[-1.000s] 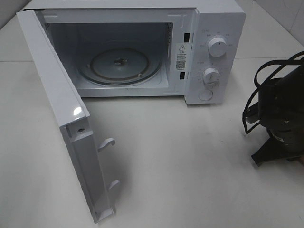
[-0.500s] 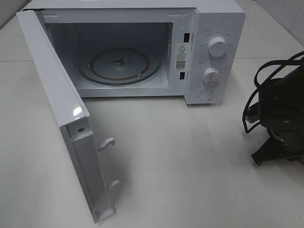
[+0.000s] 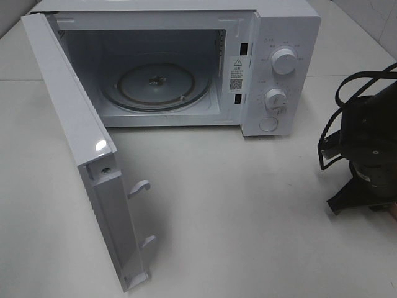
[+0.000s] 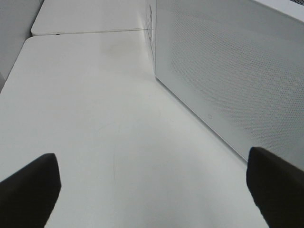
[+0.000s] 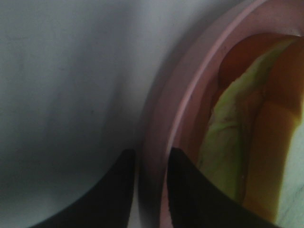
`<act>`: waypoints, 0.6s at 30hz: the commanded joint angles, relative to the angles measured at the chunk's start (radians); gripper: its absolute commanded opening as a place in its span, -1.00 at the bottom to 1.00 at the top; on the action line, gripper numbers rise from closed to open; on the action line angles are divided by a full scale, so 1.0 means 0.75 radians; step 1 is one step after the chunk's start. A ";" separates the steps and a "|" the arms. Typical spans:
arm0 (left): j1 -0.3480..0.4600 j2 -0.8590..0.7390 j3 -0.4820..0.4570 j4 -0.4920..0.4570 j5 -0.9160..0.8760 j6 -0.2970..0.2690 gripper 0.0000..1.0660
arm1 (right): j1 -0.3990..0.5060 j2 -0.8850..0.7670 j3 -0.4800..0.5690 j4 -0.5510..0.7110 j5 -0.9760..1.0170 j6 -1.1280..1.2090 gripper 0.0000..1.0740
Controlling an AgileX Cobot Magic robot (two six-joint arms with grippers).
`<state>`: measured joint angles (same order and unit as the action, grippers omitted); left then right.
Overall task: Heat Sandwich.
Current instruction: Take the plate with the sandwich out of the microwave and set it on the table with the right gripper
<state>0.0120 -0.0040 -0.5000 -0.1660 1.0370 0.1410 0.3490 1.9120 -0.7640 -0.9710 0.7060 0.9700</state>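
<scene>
White tabletop (image 3: 248, 217), microwave (image 3: 273, 68) door (image 3: 68, 143) open | right gripper (image 5: 148, 190) jaws narrow astride pink plate (image 5: 164, 118) rim, sandwich (image 5: 237, 142) aboard | left gripper (image 4: 152, 190) wide, empty | I'd seat the rim deep, lift level.

A white microwave (image 3: 186, 62) stands on a pale table (image 3: 248, 217) with its door (image 3: 80, 155) swung fully open toward the viewer on the left. Inside, a round glass turntable (image 3: 156, 85) lies bare on the cavity floor. The control panel on the right carries two rotary knobs (image 3: 283, 61), one above the other. A black robot arm (image 3: 366, 155) with looped cables sits at the right edge.
</scene>
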 commanded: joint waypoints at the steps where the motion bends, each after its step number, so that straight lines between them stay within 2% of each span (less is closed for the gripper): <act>1: 0.005 -0.027 -0.001 -0.003 -0.015 -0.005 0.94 | -0.005 -0.088 -0.004 0.077 0.004 -0.125 -0.21; 2: 0.005 -0.027 -0.001 -0.003 -0.015 -0.005 0.94 | -0.005 -0.088 -0.004 0.077 0.004 -0.125 -0.21; 5: 0.005 -0.027 -0.001 -0.003 -0.015 -0.005 0.94 | -0.005 -0.141 -0.004 0.131 0.004 -0.205 0.08; 6: 0.005 -0.027 -0.001 -0.003 -0.015 -0.005 0.94 | -0.005 -0.141 -0.004 0.131 0.004 -0.205 0.08; 8: 0.005 -0.027 -0.001 -0.003 -0.015 -0.005 0.94 | -0.005 -0.216 -0.004 0.207 0.005 -0.303 0.29; 11: 0.005 -0.027 -0.001 -0.003 -0.015 -0.005 0.94 | -0.005 -0.269 -0.004 0.272 0.009 -0.383 0.41; 12: 0.005 -0.027 -0.001 -0.003 -0.015 -0.005 0.94 | -0.005 -0.327 -0.004 0.339 0.016 -0.464 0.49; 15: 0.005 -0.027 -0.001 -0.003 -0.015 -0.005 0.94 | -0.005 -0.388 -0.004 0.408 0.020 -0.551 0.51; 18: 0.005 -0.027 -0.001 -0.003 -0.015 -0.005 0.94 | -0.005 -0.528 -0.004 0.560 0.045 -0.709 0.50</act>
<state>0.0120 -0.0040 -0.5000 -0.1660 1.0370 0.1410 0.3490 1.5310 -0.7660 -0.5780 0.7240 0.4760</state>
